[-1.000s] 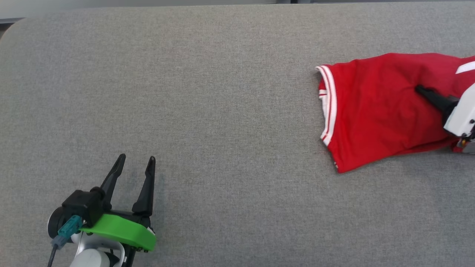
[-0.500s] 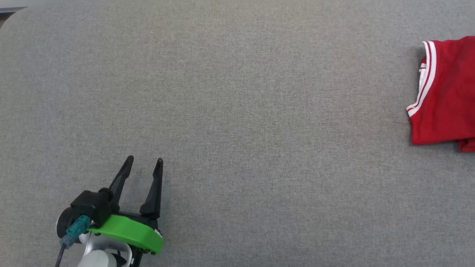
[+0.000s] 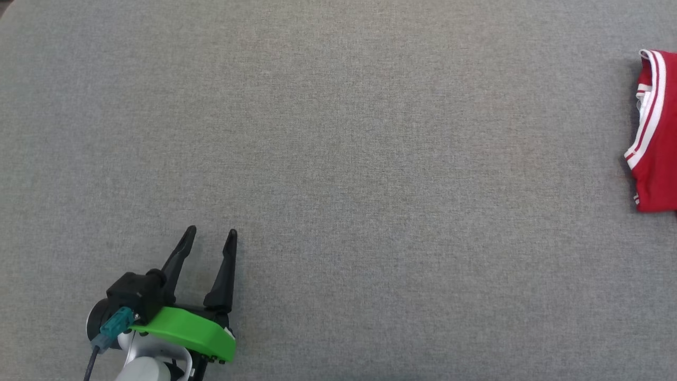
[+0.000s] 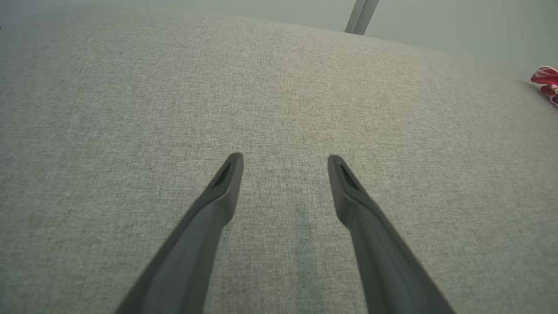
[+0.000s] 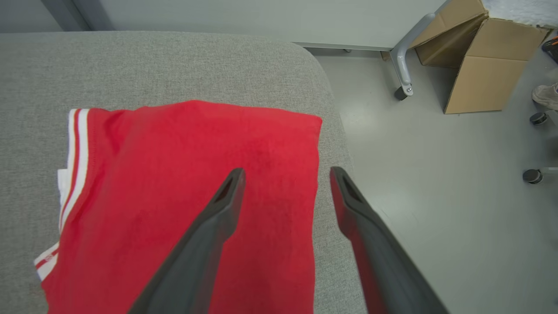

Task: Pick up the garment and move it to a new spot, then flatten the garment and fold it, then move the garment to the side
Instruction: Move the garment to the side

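The garment (image 5: 187, 192) is a red shirt with white striped trim, folded flat near the grey table's right end. Its striped edge (image 3: 653, 132) pokes into the head view at the far right, and a small piece (image 4: 545, 78) shows at the right of the left wrist view. My right gripper (image 5: 285, 174) hovers above the garment's right edge, open, with nothing between its fingers. My left gripper (image 3: 211, 238) rests open at the lower left over bare table, far from the garment.
The grey fabric table (image 3: 338, 159) spreads wide between my left gripper and the garment. Its rounded right end (image 5: 331, 131) drops to a grey floor. A cardboard box (image 5: 479, 65), a metal frame leg on a caster (image 5: 403, 65) and a person's shoe (image 5: 545, 96) lie beyond it.
My right gripper has dragged the garment to the head view's right edge. A second ago my right gripper lay shut on the garment; its jaws have since opened and let go.
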